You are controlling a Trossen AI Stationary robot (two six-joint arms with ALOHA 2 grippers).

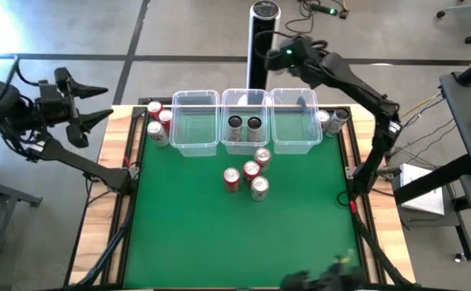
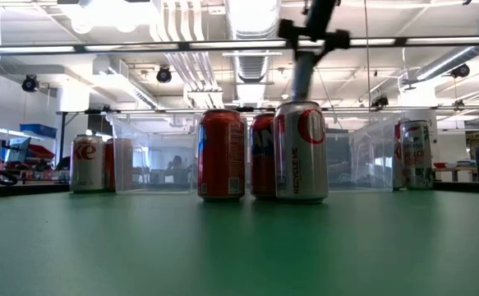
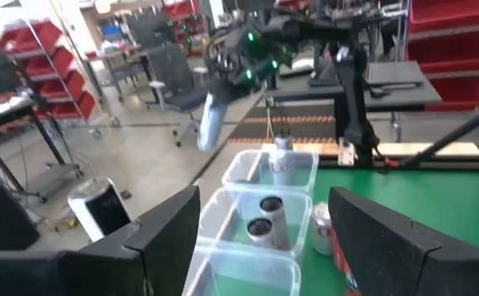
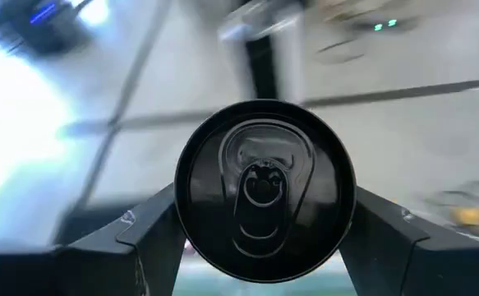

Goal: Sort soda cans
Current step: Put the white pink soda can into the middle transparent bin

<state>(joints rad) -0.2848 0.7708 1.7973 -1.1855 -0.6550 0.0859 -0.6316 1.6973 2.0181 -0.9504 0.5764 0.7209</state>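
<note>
Green matting (image 1: 243,242) covers the table top, framed by a pale wooden border; beyond it lies a workshop floor with shelving and chairs. Three clear bins stand in a row along the far edge: left bin (image 1: 195,123), middle bin (image 1: 245,121), right bin (image 1: 294,121). The middle bin holds two dark cans (image 1: 244,124), upright, side by side. Left of the left bin, three cans (image 1: 158,121) stand clustered at the mat's corner, red and silver-white among them. Right of the right bin, two silver cans (image 1: 332,120) stand close together. On the open mat in front of the middle bin, four red and silver-white cans (image 1: 250,174) form a loose group; the low view shows them upright. A tall black-and-silver post (image 1: 262,40) rises behind the middle bin.

Right gripper (image 1: 288,55): raised above and behind the right bin, beside the post, its fingers closed on the sides of a held can (image 4: 264,187), whose dark top with pull tab faces the wrist camera. In the left wrist view this can appears silver-bodied, hanging above the far bin.

Left gripper (image 1: 98,103): off the table's left edge, well apart from every can, jaws spread wide and holding nothing.
</note>
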